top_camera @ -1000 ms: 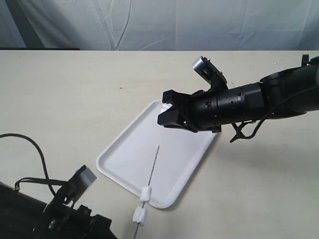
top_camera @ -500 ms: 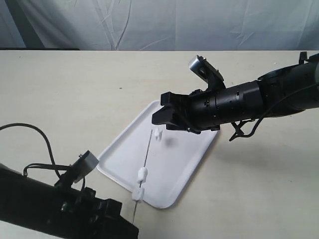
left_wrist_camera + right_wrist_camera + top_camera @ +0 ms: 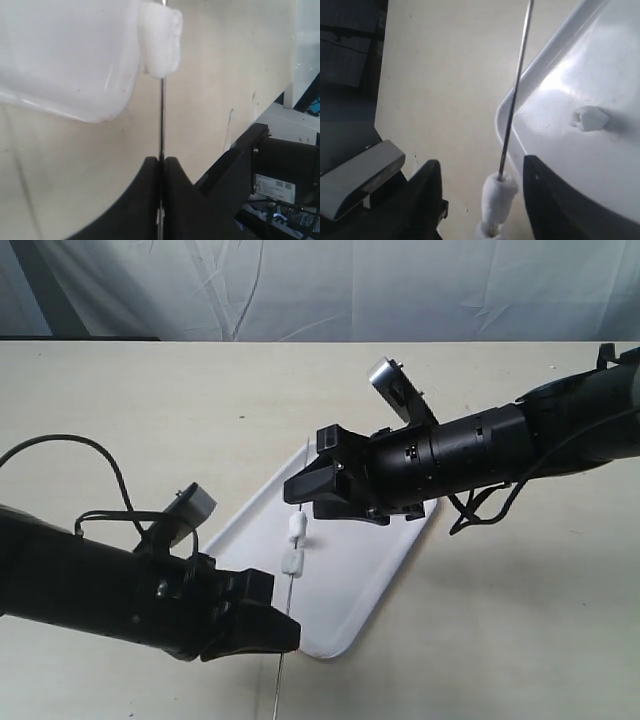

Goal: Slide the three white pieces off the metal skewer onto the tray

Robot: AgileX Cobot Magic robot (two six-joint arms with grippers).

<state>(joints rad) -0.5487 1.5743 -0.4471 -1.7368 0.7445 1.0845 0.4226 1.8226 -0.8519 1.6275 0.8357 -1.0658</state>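
Left gripper (image 3: 161,162) is pinching the skewer (image 3: 161,115); right gripper (image 3: 480,167) is gaping around two pieces (image 3: 293,530) by the tray (image 3: 345,585). Only right wrist view is showing a third piece (image 3: 590,118) lying on it. Sticker (image 3: 272,187) unreadable.

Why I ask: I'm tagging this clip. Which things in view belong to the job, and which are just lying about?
Job: metal skewer, held in the left jaws; two white pieces on it; third white piece, lying on the tray; tray.
Just there: table; cloth backdrop.
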